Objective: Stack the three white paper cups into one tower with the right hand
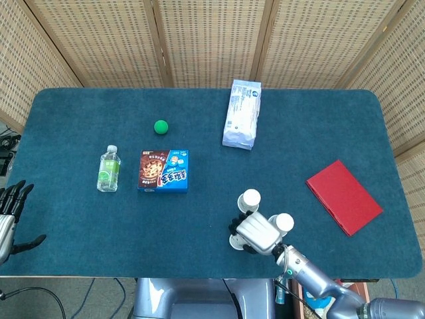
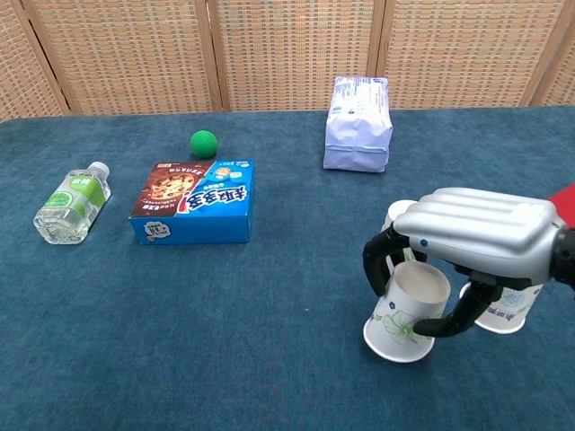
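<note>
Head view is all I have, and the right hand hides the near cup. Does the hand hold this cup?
Observer: Yes. In the chest view the right hand grips the near cup between fingers and thumb, and the cup is tilted.
Operator: Is something inside it?
Observer: Can't tell. Its closed base shows to the chest camera, and the inside is hidden.

Blue table [image 1: 80,226] w/ water bottle [image 1: 108,170] lying far left, cookie box [image 1: 163,171] beside it, green ball [image 1: 161,126] behind, white packet [image 1: 242,114] mid-back, red book [image 1: 343,196] right.
</note>
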Controlling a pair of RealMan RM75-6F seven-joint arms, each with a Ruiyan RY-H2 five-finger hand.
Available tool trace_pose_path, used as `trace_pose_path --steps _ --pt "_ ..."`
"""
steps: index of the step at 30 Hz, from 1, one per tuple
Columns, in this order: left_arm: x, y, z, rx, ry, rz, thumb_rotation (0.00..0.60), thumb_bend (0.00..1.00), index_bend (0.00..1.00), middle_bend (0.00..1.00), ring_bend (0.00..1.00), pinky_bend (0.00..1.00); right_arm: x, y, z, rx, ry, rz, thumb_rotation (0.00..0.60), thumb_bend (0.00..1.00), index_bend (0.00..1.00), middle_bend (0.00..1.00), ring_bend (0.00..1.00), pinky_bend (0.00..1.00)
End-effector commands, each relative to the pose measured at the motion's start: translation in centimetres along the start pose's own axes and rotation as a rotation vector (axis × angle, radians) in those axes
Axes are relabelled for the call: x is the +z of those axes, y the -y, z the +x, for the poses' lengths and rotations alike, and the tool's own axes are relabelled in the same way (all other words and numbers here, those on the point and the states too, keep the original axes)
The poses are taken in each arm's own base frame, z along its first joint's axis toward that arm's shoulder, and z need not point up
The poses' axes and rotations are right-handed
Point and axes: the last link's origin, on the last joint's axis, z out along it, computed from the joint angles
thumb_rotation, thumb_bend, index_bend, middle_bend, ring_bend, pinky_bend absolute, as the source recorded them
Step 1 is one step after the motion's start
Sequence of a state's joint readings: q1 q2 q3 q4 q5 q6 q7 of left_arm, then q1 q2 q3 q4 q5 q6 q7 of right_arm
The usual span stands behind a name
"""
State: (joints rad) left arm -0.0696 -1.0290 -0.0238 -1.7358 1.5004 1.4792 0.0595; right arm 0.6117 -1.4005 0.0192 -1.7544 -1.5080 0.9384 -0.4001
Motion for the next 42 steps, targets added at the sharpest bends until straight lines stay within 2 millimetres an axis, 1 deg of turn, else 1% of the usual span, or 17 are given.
trace_pose_path --steps 1,4,9,14,16,20,24,30,35,42 --pt "0.0 -0.1 0.0 0.001 0.001 0.000 0.600 0.13 0.00 0.00 0.00 0.00 -0.4 0.2 0.5 -0.007 -0.014 0.013 0.600 0.45 0.49 0.55 0.43 0.49" --pt "0.0 -0.1 0.0 0.001 0.001 0.003 0.600 0.13 0.00 0.00 0.00 0.00 -0.6 0.5 1.3 -0.011 -0.040 0.026 0.600 0.45 0.49 0.55 0.43 0.49" --pt "-0.1 -0.1 0.0 -0.002 0.000 0.005 0.600 0.13 0.00 0.00 0.00 0.00 -0.9 0.8 4.0 -0.022 -0.113 0.038 0.600 0.47 0.49 0.55 0.43 0.49" --pt "-0.1 0.0 0.0 -0.004 0.002 0.009 0.600 0.13 0.00 0.00 0.00 0.00 -0.5 0.1 8.1 -0.044 -0.205 0.004 0.600 0.47 0.49 0.55 0.43 0.49" --pt "-0.1 0.0 0.0 -0.005 0.004 0.011 0.600 0.13 0.00 0.00 0.00 0.00 -0.1 -0.3 9.2 -0.044 -0.219 -0.014 0.600 0.47 0.49 0.55 0.43 0.49" --pt "0.0 0.0 0.0 -0.006 0.007 0.013 0.600 0.13 0.00 0.00 0.00 0.00 0.8 -1.2 10.2 -0.054 -0.224 -0.049 0.600 0.47 0.49 0.55 0.43 0.49" --pt "0.0 0.1 -0.1 -0.004 0.013 0.017 0.600 0.13 0.00 0.00 0.00 0.00 1.7 -1.9 10.2 -0.052 -0.212 -0.081 0.600 0.47 0.49 0.55 0.43 0.49" --pt "-0.1 0.2 0.1 -0.007 0.015 0.023 0.600 0.13 0.00 0.00 0.00 0.00 2.9 -3.0 9.5 -0.068 -0.181 -0.137 0.600 0.47 0.49 0.55 0.43 0.49" --pt "0.0 0.4 0.1 -0.010 0.018 0.028 0.600 0.13 0.00 0.00 0.00 0.00 3.5 -3.7 8.7 -0.094 -0.152 -0.168 0.600 0.47 0.49 0.55 0.43 0.49" --pt "0.1 0.4 0.2 -0.012 0.013 0.030 0.600 0.13 0.00 0.00 0.00 0.00 4.1 -3.5 8.3 -0.102 -0.123 -0.173 0.600 0.47 0.49 0.55 0.43 0.49"
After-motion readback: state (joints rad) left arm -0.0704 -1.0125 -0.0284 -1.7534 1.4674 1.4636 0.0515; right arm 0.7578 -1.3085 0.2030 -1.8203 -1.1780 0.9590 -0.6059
